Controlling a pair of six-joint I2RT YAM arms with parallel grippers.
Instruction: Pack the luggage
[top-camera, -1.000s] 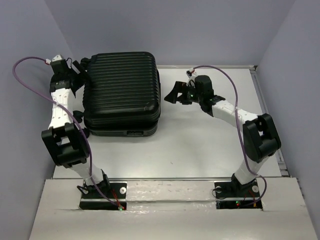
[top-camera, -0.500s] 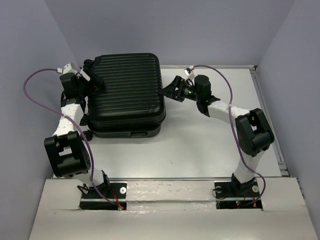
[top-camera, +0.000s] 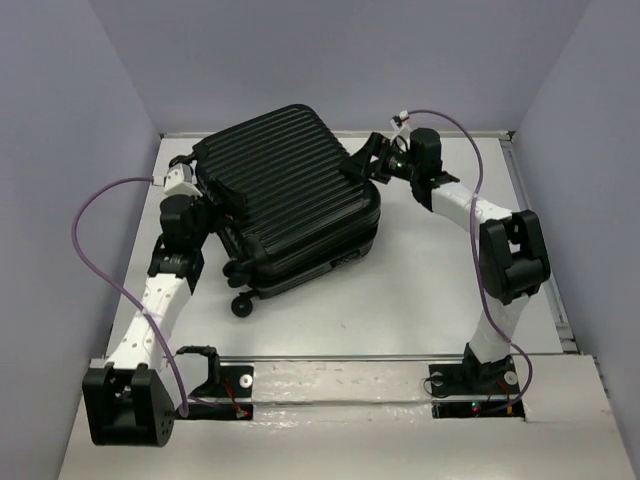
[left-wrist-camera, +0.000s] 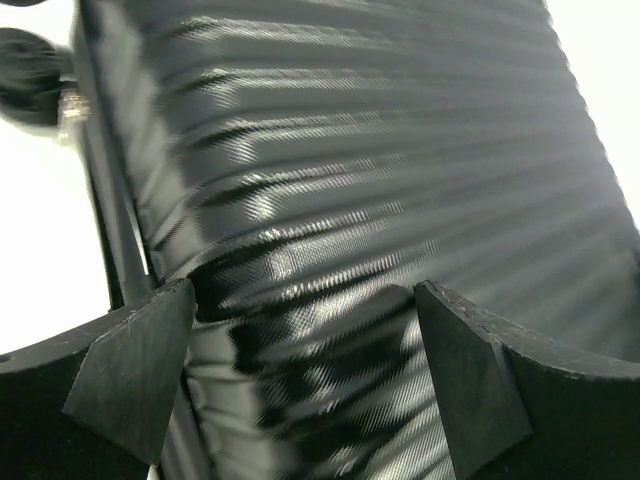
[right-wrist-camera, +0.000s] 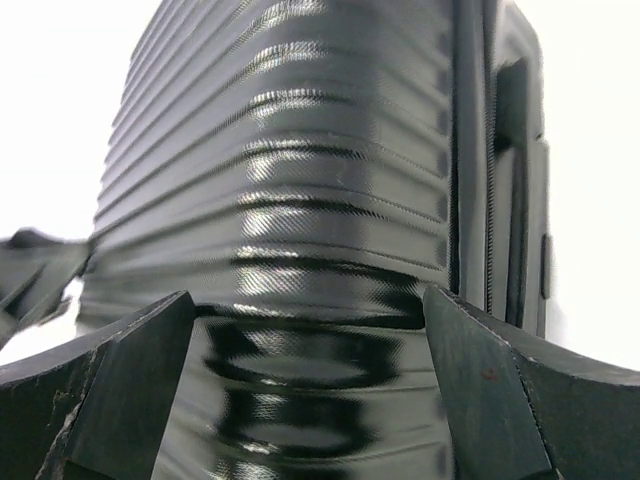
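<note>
The luggage (top-camera: 290, 200) lies closed on the counter (top-camera: 430, 290), ribbed shell facing up. It sits left of the middle and toward the far side, turned at a slant so that one corner points to the back wall. A small caster wheel (top-camera: 240, 306) sticks out at its near left end. The left hand (top-camera: 207, 187) is at the case's left edge, up against the ridged top, and the right hand (top-camera: 362, 160) is at the opposite, far right corner, so the case lies between the two. Seen from the left wrist, the left hand (left-wrist-camera: 300, 300) has its fingers spread wide apart, and the glossy ribbed shell (left-wrist-camera: 350, 150) fills all the space between and beyond them. Seen from the right wrist, the right hand (right-wrist-camera: 310, 300) is likewise spread wide, with a rounded corner of the shell (right-wrist-camera: 300, 120) directly ahead and rising above the fingers. Neither hand is clamped on anything. Whether the fingertips actually touch the shell cannot be told.
</note>
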